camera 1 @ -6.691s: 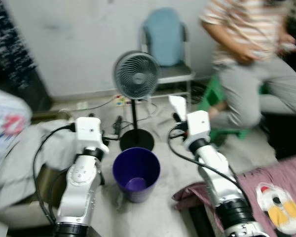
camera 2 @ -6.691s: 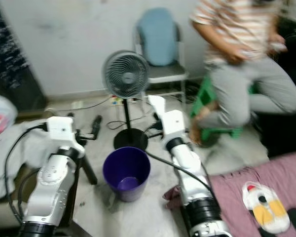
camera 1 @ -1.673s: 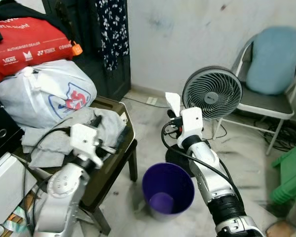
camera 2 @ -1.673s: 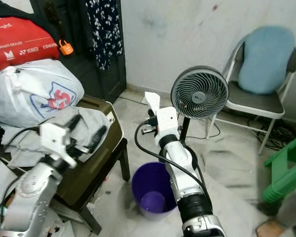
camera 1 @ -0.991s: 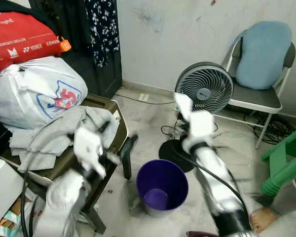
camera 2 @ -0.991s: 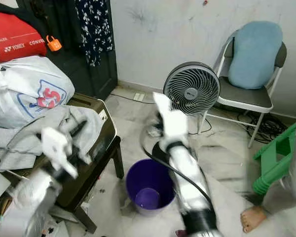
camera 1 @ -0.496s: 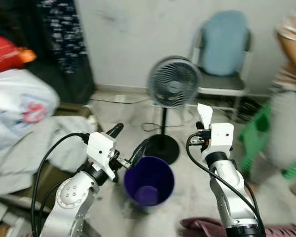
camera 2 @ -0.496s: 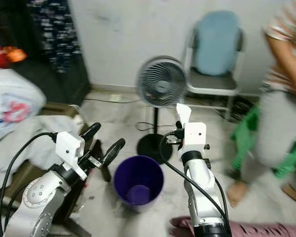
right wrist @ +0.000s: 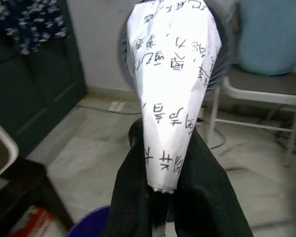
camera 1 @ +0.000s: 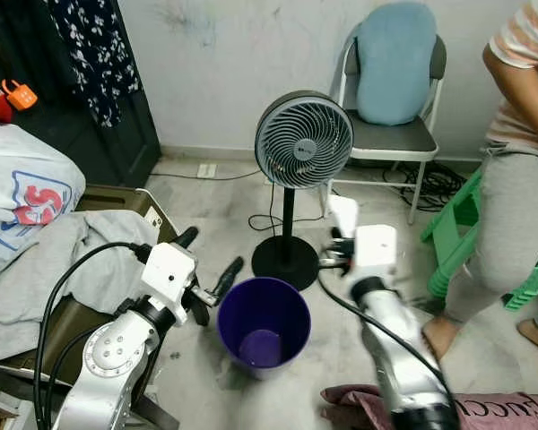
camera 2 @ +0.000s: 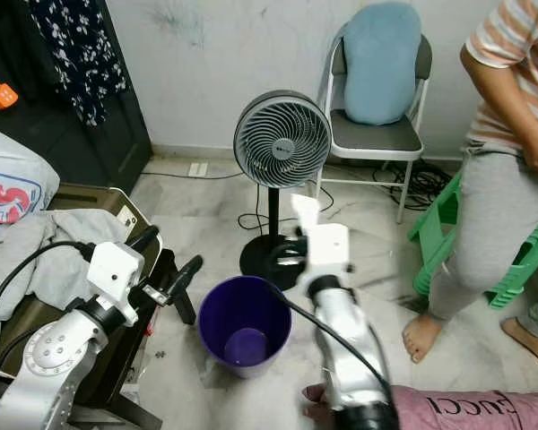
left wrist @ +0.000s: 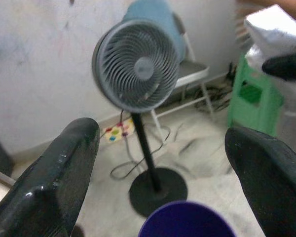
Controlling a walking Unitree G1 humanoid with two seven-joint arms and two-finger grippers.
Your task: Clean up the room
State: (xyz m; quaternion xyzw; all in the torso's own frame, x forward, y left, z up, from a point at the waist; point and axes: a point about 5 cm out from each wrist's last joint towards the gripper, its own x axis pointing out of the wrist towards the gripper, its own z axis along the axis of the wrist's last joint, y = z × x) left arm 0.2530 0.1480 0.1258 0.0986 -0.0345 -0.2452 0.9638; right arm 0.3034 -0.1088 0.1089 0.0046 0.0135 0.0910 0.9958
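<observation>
Right wrist view shows the right gripper [right wrist: 160, 197] with jaws closed on a white paper with printed characters [right wrist: 173, 89]. From the head views, the paper [camera 2: 304, 209] is held up just past the far rim of the purple bin [camera 2: 244, 333] on the floor, before the pedestal fan [camera 2: 281, 139]. The left gripper [camera 1: 208, 262] has jaws spread, nothing between them, beside the bin. Compared with half a second earlier, the camera has barely turned and the picture is sharper.

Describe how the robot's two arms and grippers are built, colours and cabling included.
Both arms are silver-white jointed tubes with a boxy white wrist block and a looping black cable. The left gripper has two long, glossy black rounded fingers; the right gripper's are black too.
</observation>
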